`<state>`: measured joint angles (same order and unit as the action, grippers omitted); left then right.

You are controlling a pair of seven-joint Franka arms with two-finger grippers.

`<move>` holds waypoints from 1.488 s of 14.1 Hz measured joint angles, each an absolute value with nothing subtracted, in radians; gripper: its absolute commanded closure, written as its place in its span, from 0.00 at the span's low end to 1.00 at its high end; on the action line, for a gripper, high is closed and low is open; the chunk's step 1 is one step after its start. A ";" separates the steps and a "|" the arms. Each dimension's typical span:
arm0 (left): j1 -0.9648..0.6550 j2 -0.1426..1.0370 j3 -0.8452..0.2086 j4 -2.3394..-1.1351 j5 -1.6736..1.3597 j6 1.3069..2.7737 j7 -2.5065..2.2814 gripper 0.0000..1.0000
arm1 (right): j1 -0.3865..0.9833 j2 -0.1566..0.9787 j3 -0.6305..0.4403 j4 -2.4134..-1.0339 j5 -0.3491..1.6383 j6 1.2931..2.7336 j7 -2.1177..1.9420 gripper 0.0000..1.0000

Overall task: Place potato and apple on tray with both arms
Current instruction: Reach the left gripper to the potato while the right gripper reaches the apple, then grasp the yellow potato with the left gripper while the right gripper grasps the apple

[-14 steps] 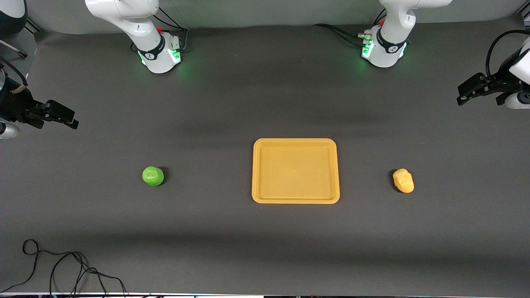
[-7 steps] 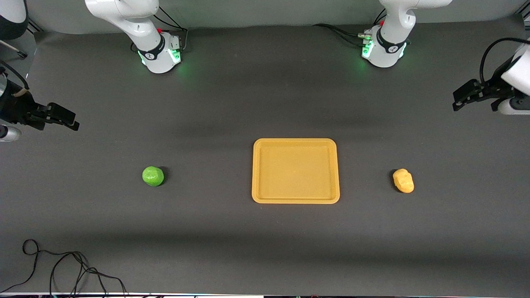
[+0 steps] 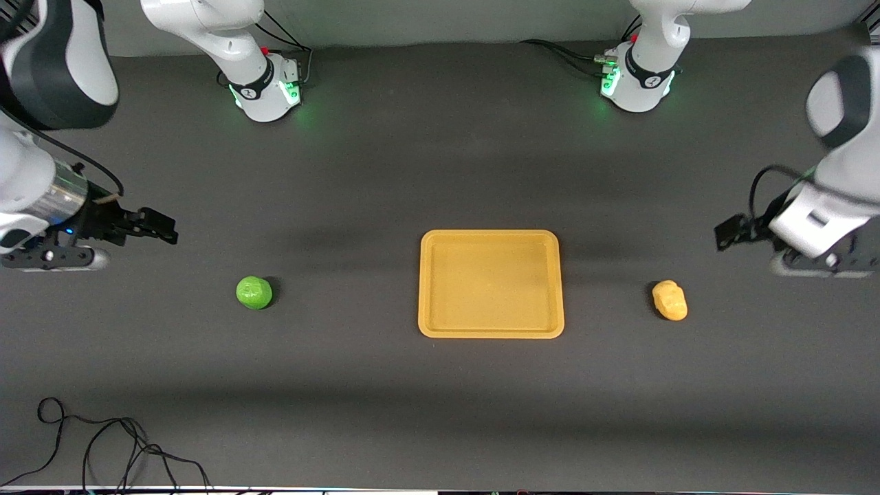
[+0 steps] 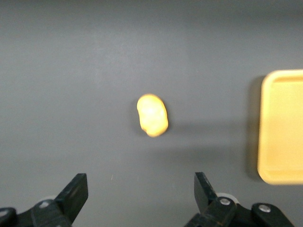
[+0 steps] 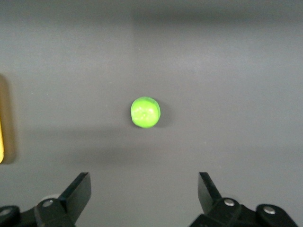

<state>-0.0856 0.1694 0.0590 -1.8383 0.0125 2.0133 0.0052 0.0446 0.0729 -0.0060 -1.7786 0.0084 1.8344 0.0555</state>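
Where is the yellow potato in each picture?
Front view: the potato lies on the table beside the tray, toward the left arm's end.
Left wrist view: the potato sits mid-picture, above the open left gripper.
Right wrist view: not in it.
Shared landmark: the tray, seen in front and left wrist views.

Tray (image 3: 491,332): you see a flat orange-yellow rectangle with rounded corners and a low rim, mid-counter, nothing on it.
Apple (image 3: 254,292): your round glossy green fruit sits on the counter toward the right arm's end, well apart from the tray.
Potato (image 3: 669,300): lumpy, yellow-orange, lying toward the left arm's end, apart from the tray.
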 measured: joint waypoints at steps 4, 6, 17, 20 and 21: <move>-0.090 0.428 0.055 -1.836 0.011 2.235 0.004 0.00 | 0.068 0.103 -0.006 -1.943 0.008 2.073 0.056 0.00; -0.090 0.487 0.055 -1.836 0.011 2.265 0.004 0.00 | 0.081 0.146 -0.006 -1.980 0.009 2.126 0.080 0.00; -0.080 0.506 0.059 -1.981 0.009 2.497 -0.012 0.38 | 0.100 0.421 -0.006 -2.003 -0.047 2.331 0.112 0.00; -0.085 0.505 0.058 -1.981 0.009 2.501 -0.052 0.60 | 0.094 0.460 -0.015 -2.003 -0.048 2.341 0.119 0.00; -0.087 0.505 0.057 -1.981 0.009 2.501 -0.059 0.61 | 0.090 0.477 -0.018 -2.003 -0.045 2.355 0.127 0.01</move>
